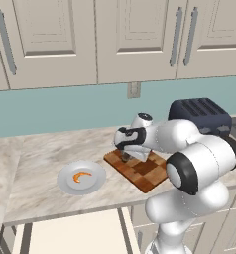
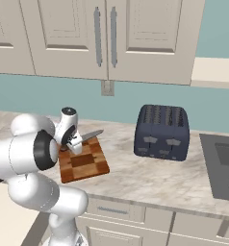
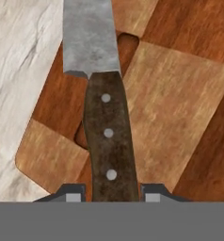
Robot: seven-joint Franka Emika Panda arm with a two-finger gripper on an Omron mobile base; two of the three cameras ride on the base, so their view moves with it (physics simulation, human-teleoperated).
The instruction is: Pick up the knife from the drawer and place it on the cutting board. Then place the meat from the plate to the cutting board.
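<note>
My gripper [image 3: 111,193] is shut on the knife's dark brown handle [image 3: 109,141], and the grey blade [image 3: 90,37] points away past the board's corner. The gripper [image 2: 75,145] hangs low over the far left part of the checkered cutting board [image 2: 87,166], with the blade [image 2: 91,135] sticking out towards the toaster. Whether the knife touches the board I cannot tell. Left of the cutting board [image 1: 145,173] lies the round plate [image 1: 65,184] with the orange meat [image 1: 82,176] on it. The cream drawer [image 1: 75,238] stands pulled out below the counter edge.
A dark blue toaster [image 2: 162,132] stands on the counter right of the board. A dark grey inset surface [image 2: 222,168] lies at the far right. Upper cabinets [image 1: 130,39] hang above the teal backsplash, and an outlet [image 1: 134,90] sits on the wall.
</note>
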